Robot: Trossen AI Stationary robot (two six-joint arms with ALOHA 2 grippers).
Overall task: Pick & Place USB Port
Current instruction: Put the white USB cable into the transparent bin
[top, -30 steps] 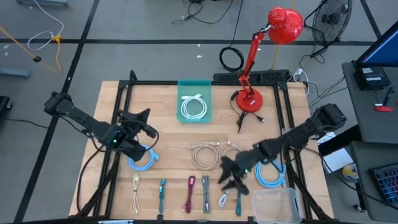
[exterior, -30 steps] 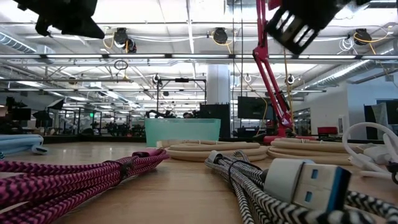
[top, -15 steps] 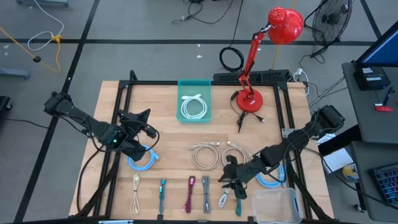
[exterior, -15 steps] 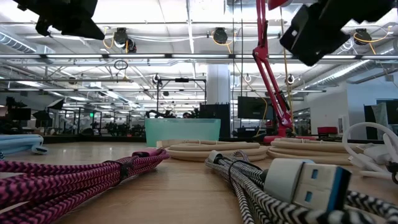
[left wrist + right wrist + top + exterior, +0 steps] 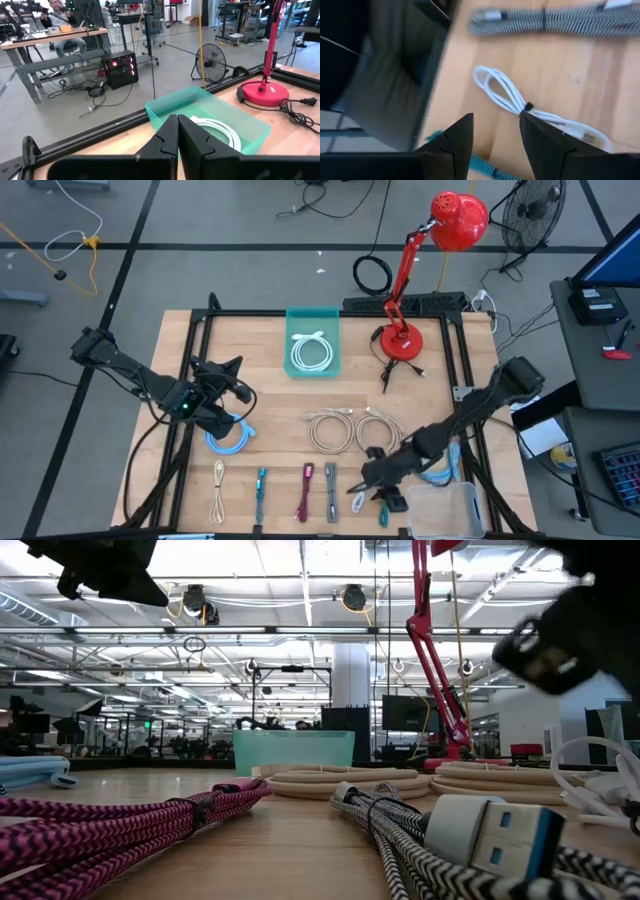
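The right gripper (image 5: 385, 485) had swung down toward the table's near edge over the past second, its fingers (image 5: 457, 137) parted and empty above the small white cable (image 5: 530, 111) lying at the right end of the front cable row, between the striped cable (image 5: 555, 22) and a teal one (image 5: 485, 167). The left gripper (image 5: 177, 137) — pincer closed on nothing — waited over the table's left side, facing the teal bin (image 5: 215, 112). A clean pick likely meant centring over the tied bundle — not the loose loops — before descending.

Around the green bin (image 5: 313, 343) the wood is free. Cable bundles (image 5: 330, 492) lie crowded well in front of it. The red lamp (image 5: 403, 340) stands just beside it.
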